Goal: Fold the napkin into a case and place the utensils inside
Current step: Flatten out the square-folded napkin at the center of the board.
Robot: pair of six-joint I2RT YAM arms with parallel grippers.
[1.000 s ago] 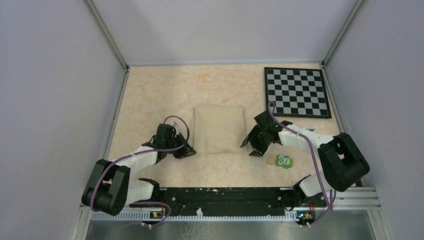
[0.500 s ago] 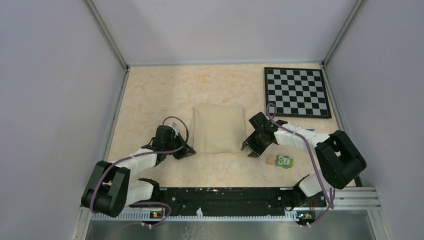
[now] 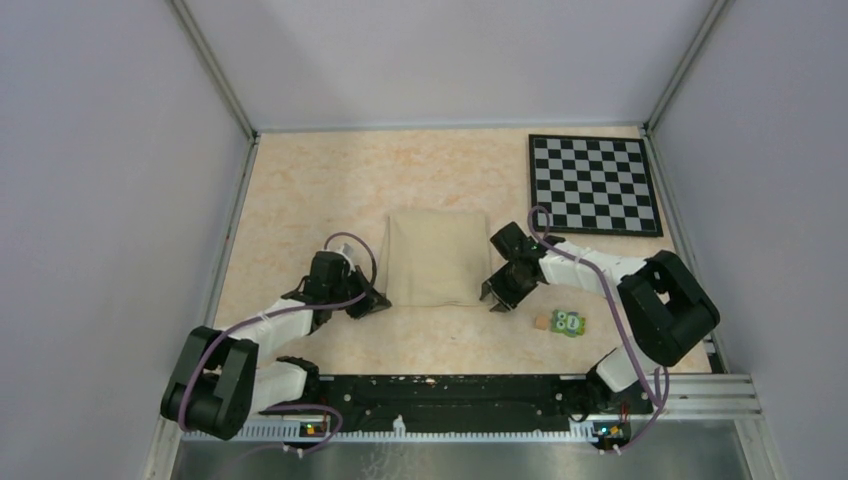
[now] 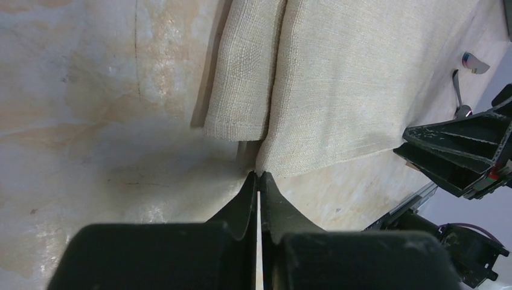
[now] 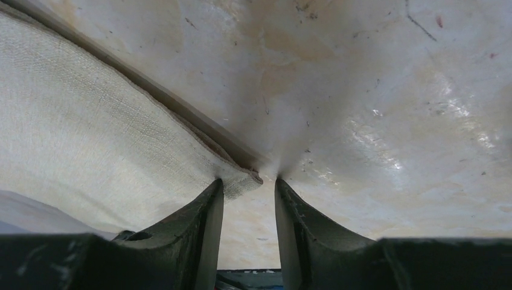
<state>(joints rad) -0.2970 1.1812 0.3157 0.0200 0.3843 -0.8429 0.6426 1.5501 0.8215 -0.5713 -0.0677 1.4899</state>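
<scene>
Left pincer (image 4: 258,176) closed, tips touching napkin (image 4: 338,90) near-left corner (pinch unclear) | right pincer (image 5: 249,184) open, near-right corner between its fingers (image 5: 202,223) | napkin on table (image 5: 392,90)

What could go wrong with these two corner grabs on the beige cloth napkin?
The right gripper is open with only the tip of the folded beige cloth napkin between its fingers; closing may miss layers. The left gripper is shut at the other corner's very edge, so any hold could slip.
</scene>
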